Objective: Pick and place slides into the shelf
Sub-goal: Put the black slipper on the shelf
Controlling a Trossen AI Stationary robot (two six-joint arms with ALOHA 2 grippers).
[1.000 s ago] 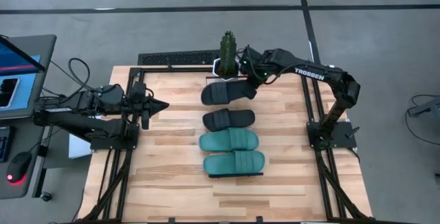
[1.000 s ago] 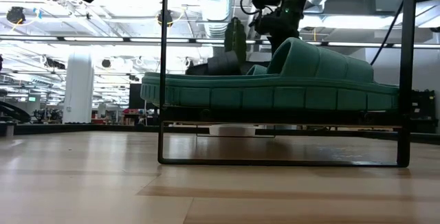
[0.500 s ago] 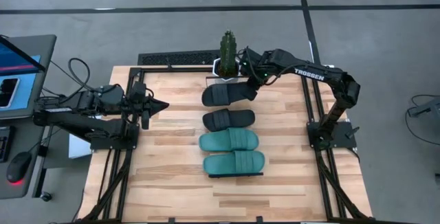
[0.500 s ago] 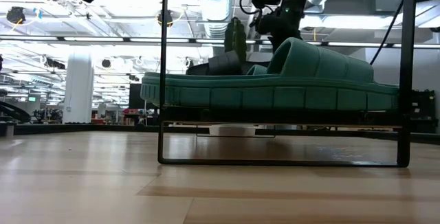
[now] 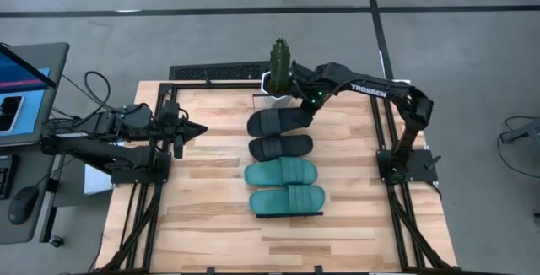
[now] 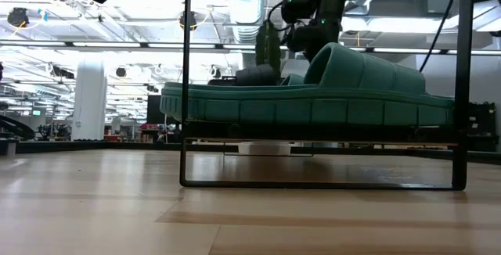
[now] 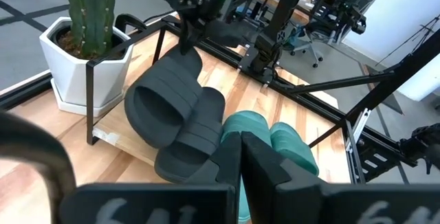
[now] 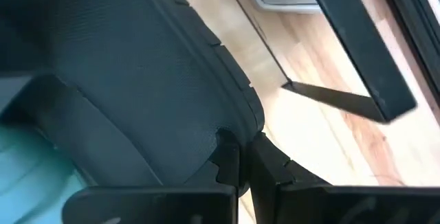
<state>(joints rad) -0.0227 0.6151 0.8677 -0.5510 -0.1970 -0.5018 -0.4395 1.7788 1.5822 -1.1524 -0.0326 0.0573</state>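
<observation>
The far black slide (image 5: pixel 278 122) has swung in against its mate (image 5: pixel 281 147) on the shelf (image 5: pixel 257 99); right gripper (image 5: pixel 305 106), clamped on its heel, should lower it level before releasing.

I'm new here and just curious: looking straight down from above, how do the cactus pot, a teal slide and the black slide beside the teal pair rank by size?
1. Teal slide, longest.
2. Black slide, a little shorter.
3. Cactus pot, clearly smallest.

Four slides (image 5: pixel 283 161) lie side by side on the shelf (image 5: pixel 316 214), a cactus pot (image 5: pixel 278 81) behind them.
</observation>
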